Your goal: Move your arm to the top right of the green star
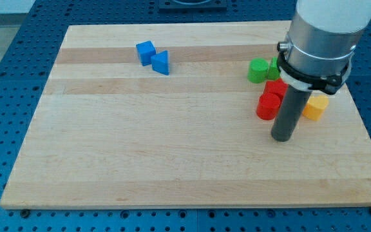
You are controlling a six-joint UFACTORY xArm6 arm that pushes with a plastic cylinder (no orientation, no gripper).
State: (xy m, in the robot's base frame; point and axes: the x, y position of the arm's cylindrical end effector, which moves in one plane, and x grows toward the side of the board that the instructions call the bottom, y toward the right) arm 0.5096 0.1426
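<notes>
A pale wooden worktop [140, 148] of glued planks, with alternating lighter and darker grain bands, fills most of the view. It rests on a blue perforated base plate [5, 77] with a regular grid of small holes, exposed at 9, 6 and 3 o'clock. Lighting is even and diffuse; a dark fixture [192, 5] sits at 12 o'clock.

Two blue blocks [145, 51], two green [257, 70], two red [268, 106], one yellow [315, 107]

I'm watching through one camera, looking down at an angle from beyond the desk's [172, 161] near edge, taking in nearly the whole desk from moderately close range.
</notes>
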